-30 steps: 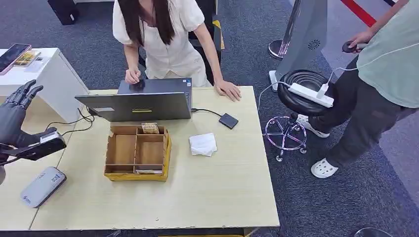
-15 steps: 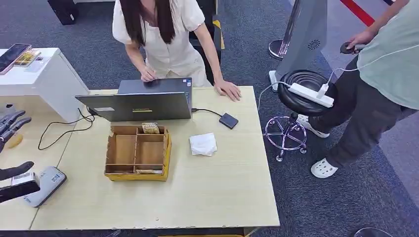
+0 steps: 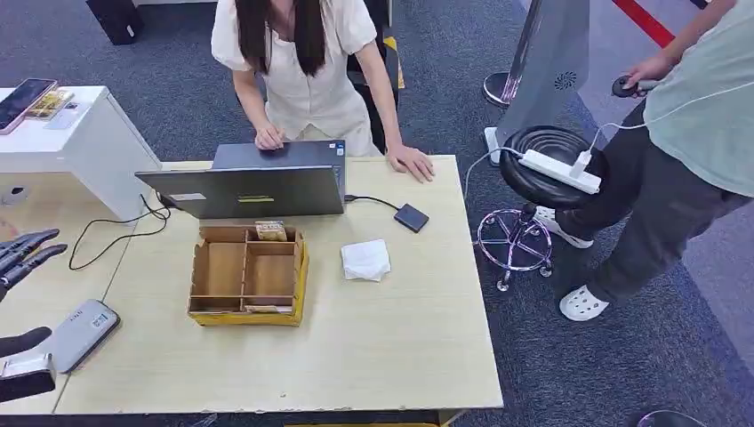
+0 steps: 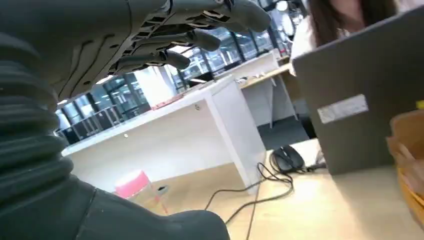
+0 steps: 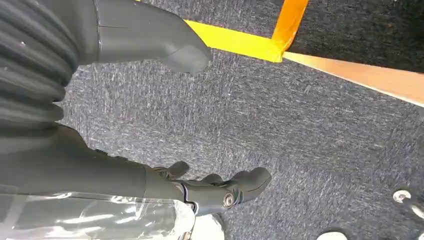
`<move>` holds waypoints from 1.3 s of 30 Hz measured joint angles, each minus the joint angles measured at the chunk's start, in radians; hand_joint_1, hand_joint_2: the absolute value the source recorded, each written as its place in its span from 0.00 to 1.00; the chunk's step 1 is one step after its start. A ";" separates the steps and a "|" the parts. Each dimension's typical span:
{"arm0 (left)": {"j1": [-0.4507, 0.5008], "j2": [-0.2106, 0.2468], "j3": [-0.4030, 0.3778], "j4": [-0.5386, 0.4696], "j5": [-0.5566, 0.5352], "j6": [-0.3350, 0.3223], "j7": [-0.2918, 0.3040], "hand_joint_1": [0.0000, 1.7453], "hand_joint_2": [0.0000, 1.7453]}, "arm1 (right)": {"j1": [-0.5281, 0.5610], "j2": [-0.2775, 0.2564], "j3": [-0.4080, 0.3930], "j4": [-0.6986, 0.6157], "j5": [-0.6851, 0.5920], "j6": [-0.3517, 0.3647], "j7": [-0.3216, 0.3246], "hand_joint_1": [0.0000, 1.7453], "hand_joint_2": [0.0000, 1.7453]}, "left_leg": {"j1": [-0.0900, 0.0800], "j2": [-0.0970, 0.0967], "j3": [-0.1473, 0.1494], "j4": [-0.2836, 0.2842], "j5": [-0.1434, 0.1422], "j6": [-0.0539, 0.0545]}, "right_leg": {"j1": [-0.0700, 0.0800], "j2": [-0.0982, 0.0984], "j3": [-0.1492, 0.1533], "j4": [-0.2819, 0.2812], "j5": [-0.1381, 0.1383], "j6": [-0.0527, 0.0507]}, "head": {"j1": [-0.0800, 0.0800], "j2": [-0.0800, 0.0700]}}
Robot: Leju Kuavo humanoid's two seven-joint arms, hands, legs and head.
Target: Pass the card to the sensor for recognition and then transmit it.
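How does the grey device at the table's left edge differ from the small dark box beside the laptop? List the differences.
The grey device is light grey, long and round-ended; the dark box is near black, squarish and smaller. The grey device bears a pale label; the dark box has a cable running to the laptop. Both lie flat on the pale tabletop.

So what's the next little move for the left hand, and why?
Probably ease the left hand toward the grey sensor. The hand, open and empty, sits just beside the sensor's near end, not yet over its face.
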 joint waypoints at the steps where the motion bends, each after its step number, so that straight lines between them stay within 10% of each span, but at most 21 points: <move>1: 0.012 0.005 0.003 -0.013 0.001 -0.003 0.000 0.00 1.00 | 0.000 0.000 -0.004 0.000 0.000 0.000 0.000 0.00 1.00 | 0.000 0.000 0.000 0.000 0.000 0.000 | 0.000 0.000 0.000 0.000 0.000 0.000 | 0.000 0.000; 21: 0.148 -0.004 -0.032 -0.113 -0.139 0.090 0.056 0.00 1.00 | 0.000 0.000 -0.037 -0.003 0.001 0.002 0.002 0.00 1.00 | 0.000 0.000 0.000 0.000 0.000 0.000 | 0.000 0.000 0.000 0.000 0.000 0.000 | 0.000 0.000; 39: 0.146 -0.106 -0.274 -0.096 -0.276 0.234 0.149 0.00 1.00 | -0.002 0.000 -0.066 -0.011 0.033 0.002 0.005 0.00 1.00 | 0.000 -0.001 0.000 0.000 0.000 0.000 | 0.000 -0.001 0.000 0.000 0.000 0.000 | 0.000 0.000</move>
